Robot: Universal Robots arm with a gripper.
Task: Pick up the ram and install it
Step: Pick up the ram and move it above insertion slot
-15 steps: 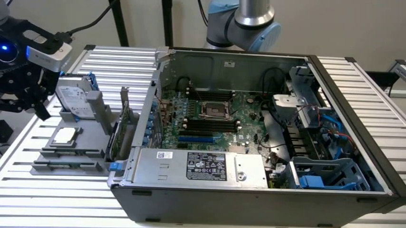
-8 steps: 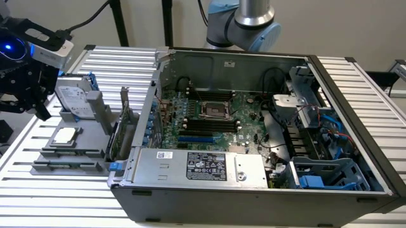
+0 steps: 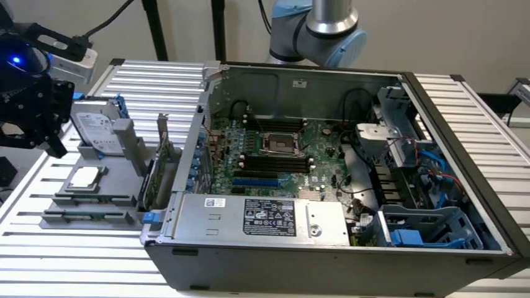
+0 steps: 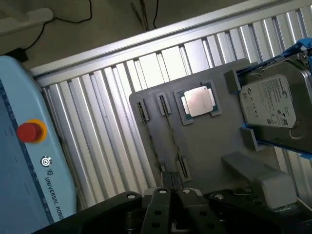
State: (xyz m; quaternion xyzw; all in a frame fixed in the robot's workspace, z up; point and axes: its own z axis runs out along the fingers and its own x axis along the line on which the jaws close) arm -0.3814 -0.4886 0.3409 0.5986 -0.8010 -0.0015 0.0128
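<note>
The slatted metal table (image 3: 157, 77) carries an open computer case (image 3: 331, 264) lying on its side, its motherboard (image 3: 282, 146) exposed with the dark memory slots (image 3: 273, 163) empty. Just beside the case, toward the table's edge on the exterior view's left, sits a grey fixture plate (image 4: 209, 144). On the plate stand a hard drive (image 4: 273, 102) at its far end, an upright expansion card (image 3: 161, 162) along the edge nearest the case, and a square processor (image 4: 197, 102) in a recess near the middle.

The ram (image 3: 85, 215) rests on its long edge in a narrow holder along the plate's front edge, the end farthest from the hard drive, clipped at both ends. The gripper (image 4: 171, 191) hangs above the plate, apart from everything on it; it is clenched shut, and nothing shows in its grasp.

The stick is judged light, stiff and thin, and easily cracked if twisted. It is best pinched across its flat faces at mid-length, square on, clear of the bottom contact edge
</note>
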